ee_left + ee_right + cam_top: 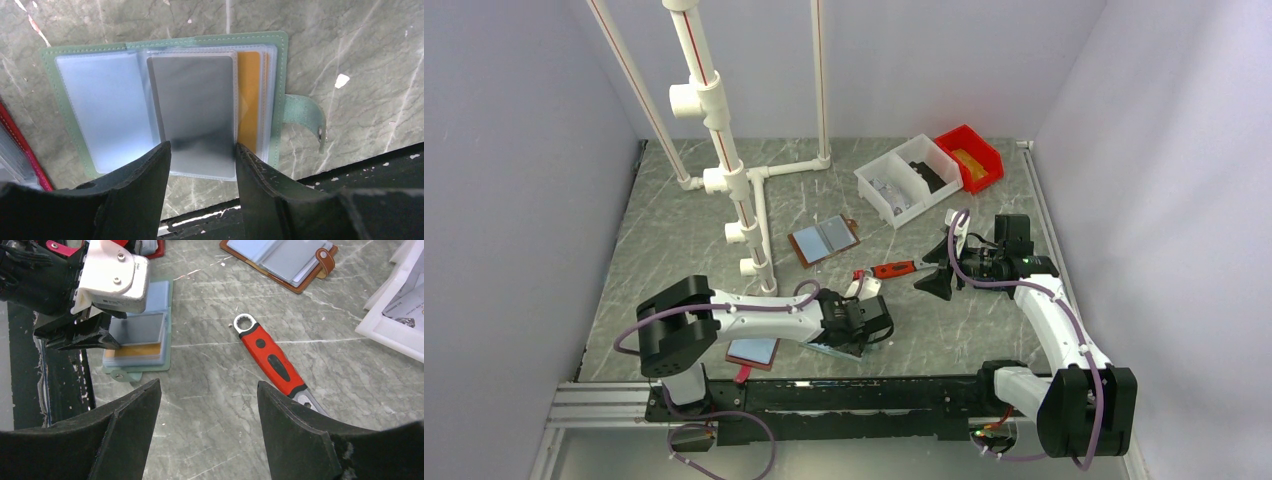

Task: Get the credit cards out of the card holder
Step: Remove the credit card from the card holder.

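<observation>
The left gripper (202, 147) flanks the grey card (192, 100) in the mint card holder (165, 44), whether pinching I cannot tell; next it must squeeze and pull out, while the right gripper (207, 385) hangs spread.

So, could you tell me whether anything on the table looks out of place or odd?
The red-handled wrench stands out: it lies loose on the table near the mint-edged card holder, a tool with no part in this job. Nothing looks spilled or damaged; only a small white fleck sits by the holder's strap.
</observation>
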You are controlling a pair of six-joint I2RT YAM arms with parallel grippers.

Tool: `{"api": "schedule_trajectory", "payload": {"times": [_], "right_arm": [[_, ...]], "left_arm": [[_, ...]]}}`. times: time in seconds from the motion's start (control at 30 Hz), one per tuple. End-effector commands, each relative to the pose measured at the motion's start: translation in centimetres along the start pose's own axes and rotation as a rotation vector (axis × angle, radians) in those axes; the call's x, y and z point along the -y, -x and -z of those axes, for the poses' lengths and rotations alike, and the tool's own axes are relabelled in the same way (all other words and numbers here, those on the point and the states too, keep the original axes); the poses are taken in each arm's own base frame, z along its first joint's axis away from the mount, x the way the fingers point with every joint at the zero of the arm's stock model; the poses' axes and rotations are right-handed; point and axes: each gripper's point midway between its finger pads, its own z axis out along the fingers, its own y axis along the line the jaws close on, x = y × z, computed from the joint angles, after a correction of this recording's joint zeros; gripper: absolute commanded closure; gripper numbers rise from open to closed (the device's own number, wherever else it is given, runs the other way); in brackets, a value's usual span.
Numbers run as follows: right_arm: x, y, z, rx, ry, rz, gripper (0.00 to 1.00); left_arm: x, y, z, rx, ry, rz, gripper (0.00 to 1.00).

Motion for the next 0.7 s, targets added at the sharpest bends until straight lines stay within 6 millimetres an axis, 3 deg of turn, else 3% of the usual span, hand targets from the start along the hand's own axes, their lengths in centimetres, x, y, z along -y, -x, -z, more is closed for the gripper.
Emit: {"api": "schedule_trajectory", "payload": {"times": [0.0,0.67], "right_arm": [[-0.4,1.2,0.1,0.041,0.026,0.055,0.27],[-0.5,1.2,0.1,0.042,0.031,0.053,0.27]], "left_arm": [[-0.9,0.3,0.8,0.014,-0.001,0.030,0.46],[-2.3,1.1,2.1,0.054,-0.040,0.080,0.50]]}}
